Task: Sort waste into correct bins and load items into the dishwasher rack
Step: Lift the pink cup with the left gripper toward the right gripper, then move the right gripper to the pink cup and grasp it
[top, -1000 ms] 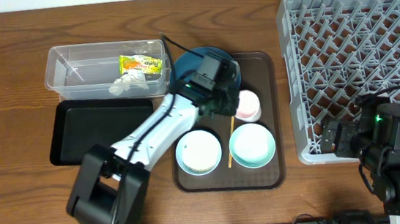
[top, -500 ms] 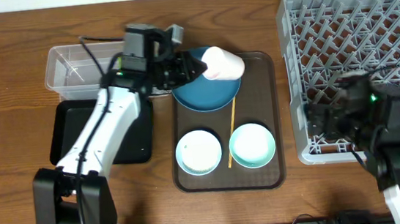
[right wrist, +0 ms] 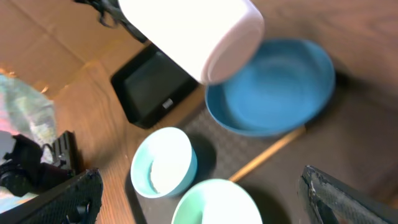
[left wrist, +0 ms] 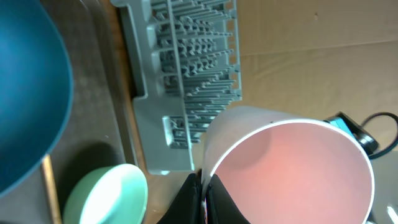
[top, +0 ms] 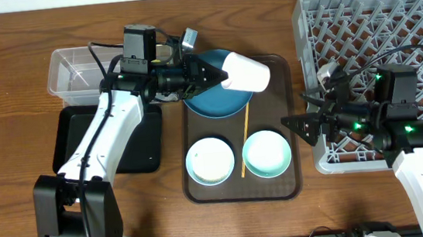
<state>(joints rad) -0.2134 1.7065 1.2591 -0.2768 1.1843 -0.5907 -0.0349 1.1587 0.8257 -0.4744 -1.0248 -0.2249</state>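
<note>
Where my left fingers meet: left gripper (top: 219,76) pinched tight on the rim of the pink cup (top: 246,72), one finger inside the mouth and one outside, as the left wrist view shows.
Pink cup, position: carried tipped on its side, mouth toward my left wrist and base toward the rack; from overhead it lies over the right rim of the dark blue bowl (top: 210,103).
Pink cup, make: smooth, round, pale outside, pink inside, thin white lip.
Right gripper (top: 298,110): fingers spread wide with nothing between them, pointing left toward the tray from the rack's near-left corner.
Dishwasher rack (top: 390,31): grey plastic, square, lattice of pegs; on the table to the right of the tray.
Brown serving tray (top: 291,181): rectangular with rounded corners, textured floor; carries the bowls and stick.
Dark blue bowl: wide, glossy, at the tray's far end.
Mint bowls: two, round, side by side at the tray's near end, left mint bowl (top: 210,160) and right mint bowl (top: 267,153).
Yellowish stick (top: 244,139): thin, straight, lying between the mint bowls, its far end at the blue bowl's rim.
Clear tub (top: 74,69): transparent, rectangular, left of the tray; contents mostly hidden by my left arm.
Black tray (top: 89,138): shallow, matte, just in front of the tub, my left arm crossing its right part.
</note>
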